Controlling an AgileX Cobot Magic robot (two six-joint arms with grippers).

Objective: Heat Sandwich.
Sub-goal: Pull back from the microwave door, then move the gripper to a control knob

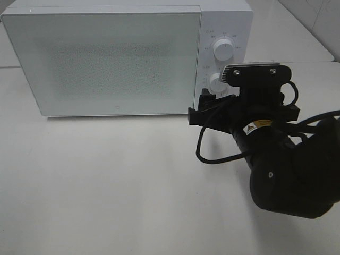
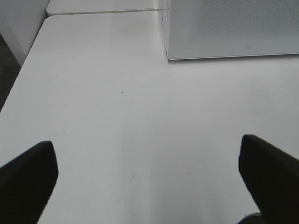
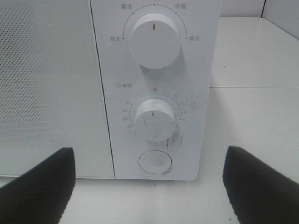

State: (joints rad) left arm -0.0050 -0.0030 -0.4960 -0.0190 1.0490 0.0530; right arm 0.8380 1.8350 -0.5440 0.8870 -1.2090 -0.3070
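R hand (image 3: 149, 154): fingers (image 3: 39, 184) wide apart, nothing btwn them, facing the control panel (image 3: 154, 93) of the white microwave (image 1: 117, 58). From the high cam the R arm (image 1: 287, 170) reaches in from the right side, w/ its wrist cam mount (image 1: 256, 74) on top and a black cable (image 1: 204, 151) looping below. The hand sits just in front of the panel at abt the height of the lower dial (image 3: 154, 119); can't tell if it touches. Upper dial (image 3: 155, 37): red mark straight up. Lower dial: red mark up too, under a small red ring. Round button (image 3: 155, 162) below both dials, near the panel's bottom edge. Microwave door (image 1: 106, 58) shut, frosted, dotted pattern, can't see thru it. L hand (image 2: 145, 142): fingers (image 2: 28, 182) also wide apart, nothing held, above the bare white surface (image 2: 117, 116), w/ the microwave's lower front corner ahead of it. Surface (image 1: 106, 186) in front of the microwave is white & plain; a seam runs behind it to a 2nd white top. Sandwich: can't tell where it is; none of the 3 views shows it.
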